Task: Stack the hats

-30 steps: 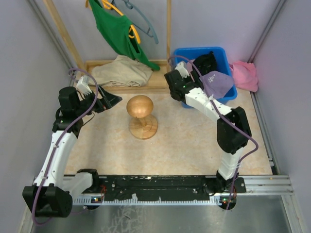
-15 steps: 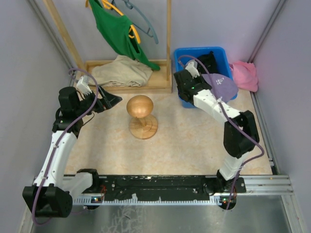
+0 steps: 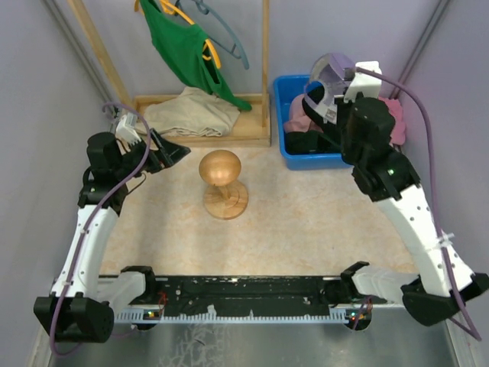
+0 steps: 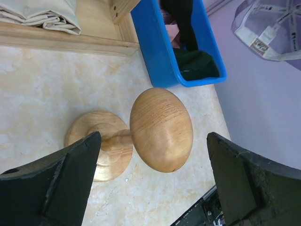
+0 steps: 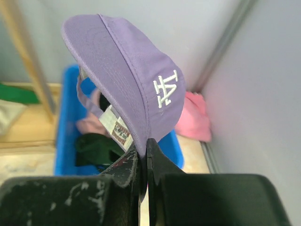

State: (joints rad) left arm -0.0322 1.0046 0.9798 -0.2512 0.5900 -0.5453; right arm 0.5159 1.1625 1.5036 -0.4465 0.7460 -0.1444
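The left gripper (image 3: 170,147) is being held wide apart, grasping nothing, near the smooth, egg-shaped wooden form (image 3: 220,168). In the blue plastic bin (image 3: 283,115), a pink cap (image 3: 296,120) and black caps (image 3: 306,142) are lying crumpled. Above it, the soft lavender cap (image 5: 136,80) is being pinched at its rim by the clenched right gripper (image 5: 143,147). In the wrist view its long axis is running up and leftward from the fingers, hollow inside turned left, stitched white logo right.

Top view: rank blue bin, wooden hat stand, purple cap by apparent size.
1. blue bin, largest even though partly hidden.
2-3. wooden hat stand and purple cap look about alike. The cap is held up nearer the camera, so I won't rank them.
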